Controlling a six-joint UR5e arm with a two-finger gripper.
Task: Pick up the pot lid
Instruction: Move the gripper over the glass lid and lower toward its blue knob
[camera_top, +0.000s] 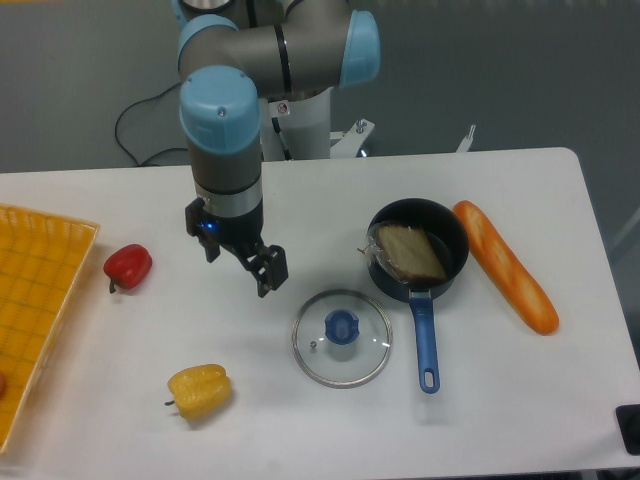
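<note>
In the camera view, the claw (240, 270) is left of the round black pan (458, 232), and its two dark, blocky fingers (270, 274) are spread apart. The pot lid (335, 360) is flat, round and see-through, with a smooth blue knob (342, 323) (like a big button), and it lies near the pan, below and to its left. A long, tan stick of bread (506, 267) is just right of the pan. A shiny red pepper (128, 266) and a lumpy yellow pepper (199, 389) are well left of the pan
</note>
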